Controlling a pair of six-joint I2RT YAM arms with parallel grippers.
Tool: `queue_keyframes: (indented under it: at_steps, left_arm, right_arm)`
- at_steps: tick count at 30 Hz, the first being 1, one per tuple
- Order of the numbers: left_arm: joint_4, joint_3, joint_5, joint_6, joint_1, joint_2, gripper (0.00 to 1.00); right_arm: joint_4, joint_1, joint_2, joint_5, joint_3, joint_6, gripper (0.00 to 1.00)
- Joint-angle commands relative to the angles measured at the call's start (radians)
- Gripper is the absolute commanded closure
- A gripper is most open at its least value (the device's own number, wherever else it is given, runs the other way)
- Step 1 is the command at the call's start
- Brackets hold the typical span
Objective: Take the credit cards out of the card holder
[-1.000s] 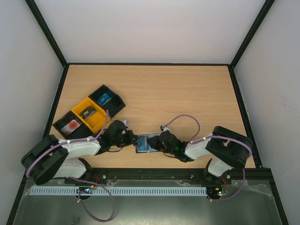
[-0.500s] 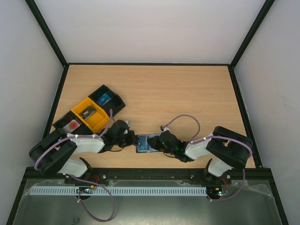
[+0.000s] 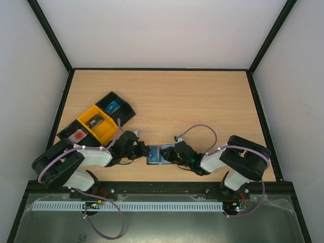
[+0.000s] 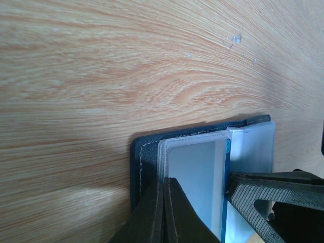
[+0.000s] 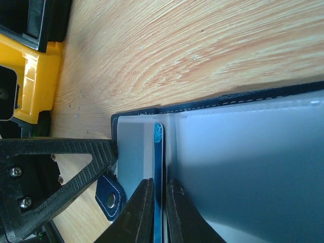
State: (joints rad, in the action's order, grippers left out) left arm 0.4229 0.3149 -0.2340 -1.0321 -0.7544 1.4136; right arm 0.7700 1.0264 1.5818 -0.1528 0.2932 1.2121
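Lying on the wood-grain desk (image 3: 202, 96) between white walls (image 3: 152, 30), the card holder (image 3: 154, 154) meets left claw (image 4: 163, 180) pressed together, right claw (image 5: 160, 182) parted around a blue credit card (image 5: 158, 139)

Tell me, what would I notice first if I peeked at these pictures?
Probably the two arms meeting nose to nose over the dark blue card holder near the table's front edge. Up close, the right gripper straddles the thin edge of a blue card tucked in it, while the left gripper, shut, rests at the holder's edge. A bright yellow tray sits to the left.
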Motion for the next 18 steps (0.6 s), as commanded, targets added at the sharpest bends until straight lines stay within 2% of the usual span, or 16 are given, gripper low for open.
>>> queue_keyframes:
  at_steps: [1,10,14,18]
  left_arm:
    - [-0.051,-0.048,0.018,-0.015,-0.003,0.012,0.97]
    - [-0.033,-0.057,0.013,-0.026,-0.005,0.02,0.97]
    - [-0.028,-0.064,0.014,-0.029,-0.004,0.021,0.97]
    - [-0.037,-0.063,0.021,-0.028,-0.005,0.019,0.97]
  right_arm:
    - [0.073,-0.007,0.024,-0.023,-0.014,-0.008,0.91]
    - [0.138,-0.012,0.084,-0.074,-0.005,0.006,0.87]
    - [0.185,-0.016,0.099,-0.094,-0.014,0.006,0.97]
    - [0.238,-0.024,0.089,-0.101,-0.039,0.009,0.98]
